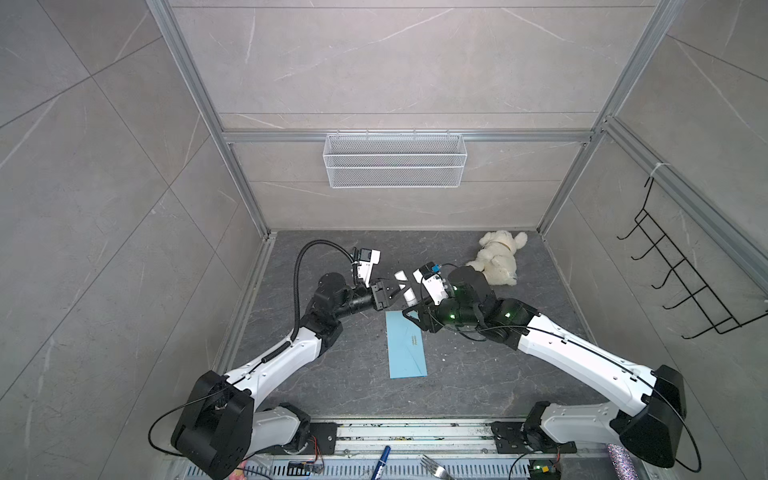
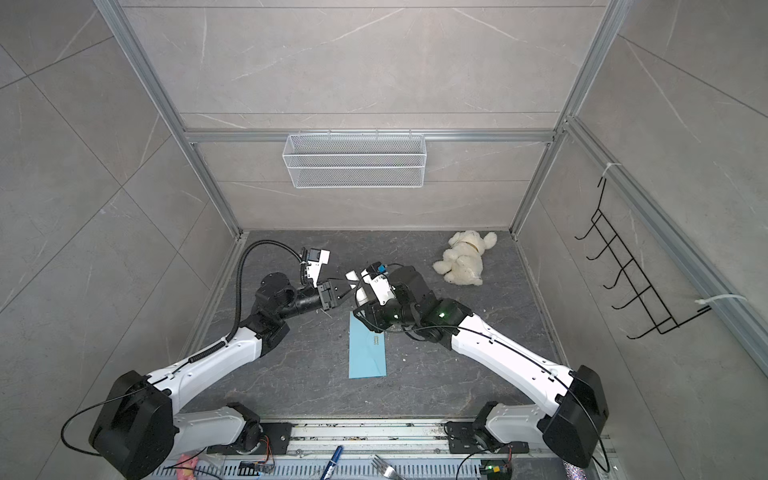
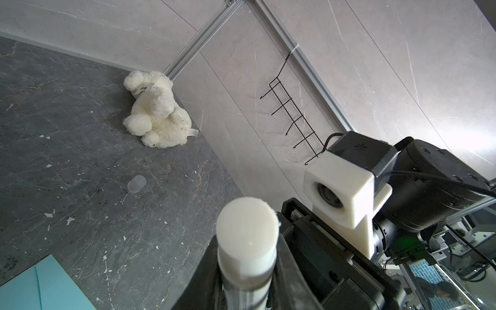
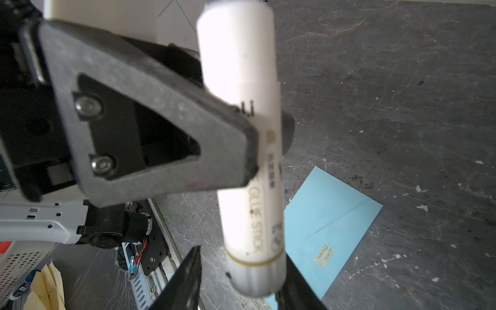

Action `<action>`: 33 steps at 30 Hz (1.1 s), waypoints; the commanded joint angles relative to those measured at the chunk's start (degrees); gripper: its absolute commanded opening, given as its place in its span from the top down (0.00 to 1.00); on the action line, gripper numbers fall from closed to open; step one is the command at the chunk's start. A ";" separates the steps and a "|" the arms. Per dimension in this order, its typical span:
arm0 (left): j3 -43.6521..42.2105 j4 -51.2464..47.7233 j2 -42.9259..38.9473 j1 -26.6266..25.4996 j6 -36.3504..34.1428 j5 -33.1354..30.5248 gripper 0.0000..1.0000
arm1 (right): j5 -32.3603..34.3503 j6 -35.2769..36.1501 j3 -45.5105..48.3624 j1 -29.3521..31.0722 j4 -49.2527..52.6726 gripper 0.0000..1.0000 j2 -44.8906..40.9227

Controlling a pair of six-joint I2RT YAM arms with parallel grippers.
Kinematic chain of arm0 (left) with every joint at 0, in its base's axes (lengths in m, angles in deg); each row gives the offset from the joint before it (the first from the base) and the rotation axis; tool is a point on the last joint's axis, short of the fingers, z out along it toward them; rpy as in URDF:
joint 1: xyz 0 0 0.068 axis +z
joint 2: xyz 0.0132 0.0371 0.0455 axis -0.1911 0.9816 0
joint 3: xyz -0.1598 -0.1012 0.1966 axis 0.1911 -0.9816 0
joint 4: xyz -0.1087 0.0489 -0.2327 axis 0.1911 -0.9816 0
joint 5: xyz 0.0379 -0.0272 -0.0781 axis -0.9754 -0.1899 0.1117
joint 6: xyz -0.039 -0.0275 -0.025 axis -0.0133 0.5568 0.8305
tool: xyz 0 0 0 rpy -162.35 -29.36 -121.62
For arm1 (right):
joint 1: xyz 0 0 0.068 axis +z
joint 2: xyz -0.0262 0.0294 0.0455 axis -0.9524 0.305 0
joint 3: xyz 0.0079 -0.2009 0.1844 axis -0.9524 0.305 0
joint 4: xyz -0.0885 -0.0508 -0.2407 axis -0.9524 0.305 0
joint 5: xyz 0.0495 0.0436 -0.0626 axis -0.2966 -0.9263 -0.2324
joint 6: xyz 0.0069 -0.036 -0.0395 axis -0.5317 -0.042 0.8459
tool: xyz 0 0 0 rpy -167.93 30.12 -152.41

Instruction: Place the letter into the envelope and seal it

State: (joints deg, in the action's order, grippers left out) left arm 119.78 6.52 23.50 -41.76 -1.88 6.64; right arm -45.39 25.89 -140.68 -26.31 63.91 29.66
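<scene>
Though faint, "GLUE STICK" on tube [image 4: 249, 220].

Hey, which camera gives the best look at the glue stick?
The right wrist view: the glue stick runs nearly full length through the frame, close up, its label readable. The left wrist view sees it end-on, mainly its round tip. In both top views it is a few small white pieces, partly hidden.
</scene>
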 commanded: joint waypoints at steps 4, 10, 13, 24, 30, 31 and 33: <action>0.92 4.61 0.43 0.16 1.25 2.24 1.00 | 1.98 0.18 -0.91 0.01 -2.72 0.57 0.88; 0.49 4.81 0.37 0.16 1.69 2.39 1.00 | 3.69 0.36 -0.79 -0.07 -3.16 0.58 0.92; 0.39 4.90 0.42 0.17 1.79 2.57 1.00 | 3.60 0.44 -1.02 -0.16 -3.28 0.70 1.06; 0.26 1.45 0.43 0.16 -0.28 0.67 1.00 | 10.31 1.31 -2.29 0.01 -1.30 0.98 0.92; -0.12 -2.14 -0.16 0.07 -2.57 -2.13 1.00 | 32.69 3.97 -6.52 5.36 3.56 1.00 4.18; -0.11 -2.28 -0.09 0.09 -2.60 -2.41 1.00 | 37.08 5.07 -7.41 6.81 4.14 1.00 5.02; -0.22 -2.46 0.21 0.07 -2.70 -2.77 1.00 | 46.06 6.59 -9.35 10.30 5.32 1.00 7.19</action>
State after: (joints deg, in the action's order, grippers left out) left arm 119.78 5.12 23.96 -41.72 -2.16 4.06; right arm -19.25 30.09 -146.23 -18.31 67.52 34.95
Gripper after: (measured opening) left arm 0.266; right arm 0.246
